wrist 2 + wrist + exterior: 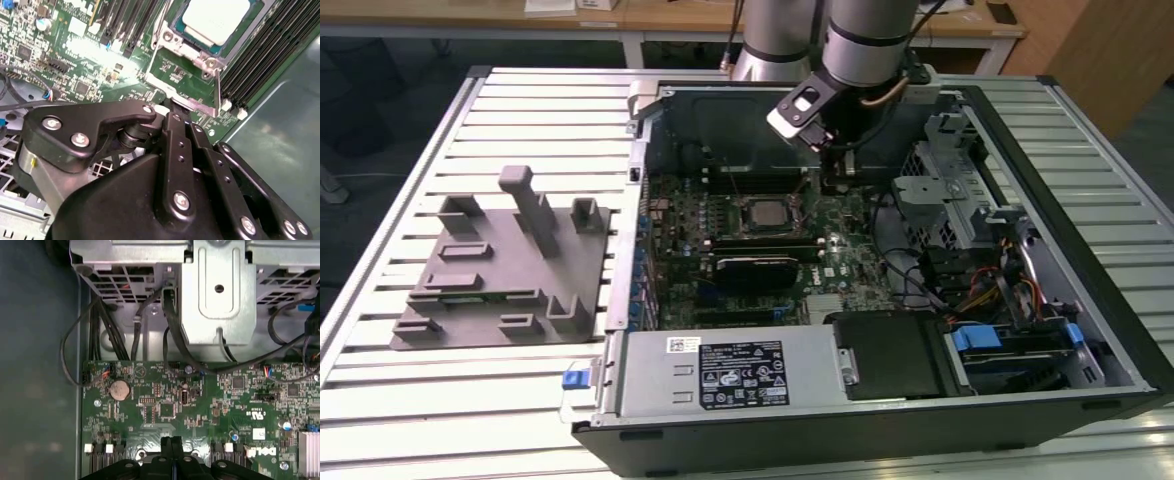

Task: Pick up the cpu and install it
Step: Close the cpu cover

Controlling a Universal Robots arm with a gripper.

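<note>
From my console I see the cpu (762, 212) lying flat in its socket on the motherboard (720, 185). In the second wrist view the cpu (216, 19) shows its pale lid inside the metal socket frame (167, 40). My pincer (841, 176) hangs over the board just to the exterior view's right of the socket, apart from the chip. Both wrist views show the pincer (175, 112) (172, 441) narrow, tips pressed together on nothing. For print, I spot a black-and-white label (743, 375) on the power supply (654, 380), a small white sticker (678, 345) beside it, and a white logo (260, 451) on the board. The case (854, 445) walls ring the board. Cables (100, 335) and the drive cage (218, 290) crowd one edge, and a bare case panel (40, 380) lies open alongside. The grey fixture (507, 270) sits on the slatted bench (454, 410), well apart from the case's inside.
</note>
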